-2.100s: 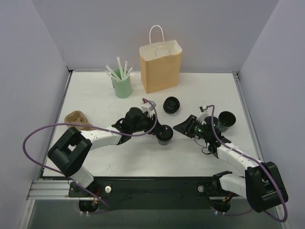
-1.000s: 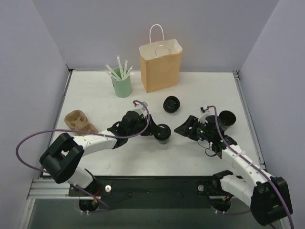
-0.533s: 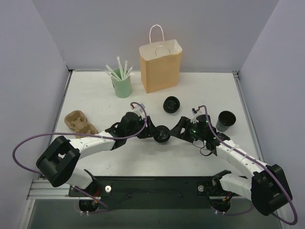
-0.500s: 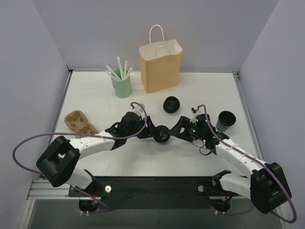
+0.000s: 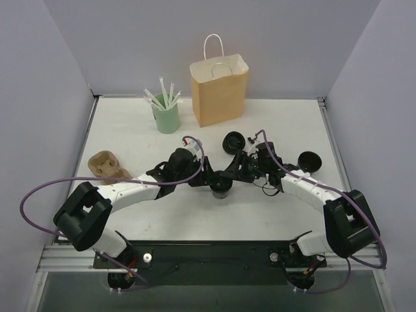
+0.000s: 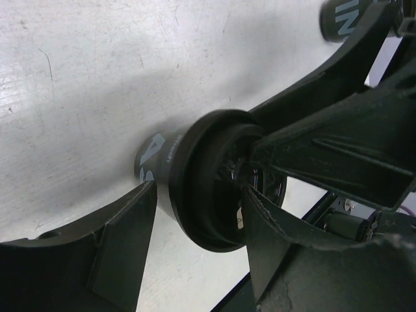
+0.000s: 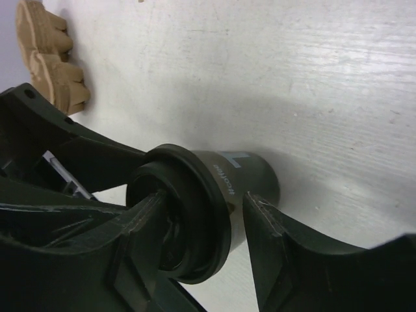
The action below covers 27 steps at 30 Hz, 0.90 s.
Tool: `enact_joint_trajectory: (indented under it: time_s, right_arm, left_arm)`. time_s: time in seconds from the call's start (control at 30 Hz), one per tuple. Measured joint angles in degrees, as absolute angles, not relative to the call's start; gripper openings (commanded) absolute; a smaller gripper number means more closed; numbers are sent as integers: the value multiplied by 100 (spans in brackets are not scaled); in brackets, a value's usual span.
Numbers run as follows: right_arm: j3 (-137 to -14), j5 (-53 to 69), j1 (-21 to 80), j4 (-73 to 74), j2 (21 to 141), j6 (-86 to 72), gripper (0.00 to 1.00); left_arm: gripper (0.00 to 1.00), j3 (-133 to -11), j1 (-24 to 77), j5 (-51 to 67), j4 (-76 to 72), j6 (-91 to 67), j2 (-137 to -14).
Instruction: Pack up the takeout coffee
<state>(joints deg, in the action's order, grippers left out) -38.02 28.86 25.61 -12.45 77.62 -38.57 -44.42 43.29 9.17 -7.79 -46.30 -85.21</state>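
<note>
The takeout coffee [image 5: 221, 188], a small black cup with its lid on, stands upright mid-table. Both grippers meet at it. My left gripper [image 5: 217, 181] reaches in from the left, and its jaws stand open astride the cup [image 6: 156, 153], one finger beside the wall and one across the lid. My right gripper [image 5: 229, 176] comes from the right and is still closing on the cup [image 7: 252, 172]. One of its fingers lies over the lid top and the other sits against the wall under the rim. The brown paper bag [image 5: 219, 88] stands open at the back.
A loose black lid [image 5: 233, 142] lies just behind the grippers. An open black cup [image 5: 307, 162] stands to the right. The mint-green cup of straws [image 5: 166, 118] is back left. The brown pulp carrier [image 5: 105, 164] lies at the left.
My right arm moved slightly left at the lidded cup, and its jaws widened. My left jaws widened a little. The cup has barely moved.
</note>
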Motion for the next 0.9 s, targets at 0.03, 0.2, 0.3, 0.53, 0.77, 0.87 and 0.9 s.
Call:
enact_joint_trajectory:
  time_s: [0.03,0.2,0.3,0.53,0.77,0.87,0.9]
  right_arm:
    - [-3881,2998,2552,-1262,7889,-3854,43]
    - [-4077,3234,2440,-1302,8106,-3625,41]
    - [-4128,3422,2366,-1264,8143,-3450,40]
    - [-4185,3579,2355,-1135,8138,-2943,40]
    - [-4182,3645,2379,-1140,8132,-2814,38]
    - [-4178,3640,2399,-1138,8117,-2812,37]
    - [-4176,3636,2408,-1135,8108,-2812,36]
  left_arm:
    - [64,-4488,4313,947,-696,-4589,-8534]
    - [64,-4753,4077,1129,-215,-4303,-8521]
    - [63,-4860,3804,1234,134,-4097,-8385]
    - [60,-4862,3507,1352,576,-3741,-7931]
    - [57,-4300,3509,1907,-82,-3817,-7885]
    - [56,-4193,3509,2032,-314,-3852,-7983]
    - [56,-4160,3509,2064,-419,-3863,-8031]
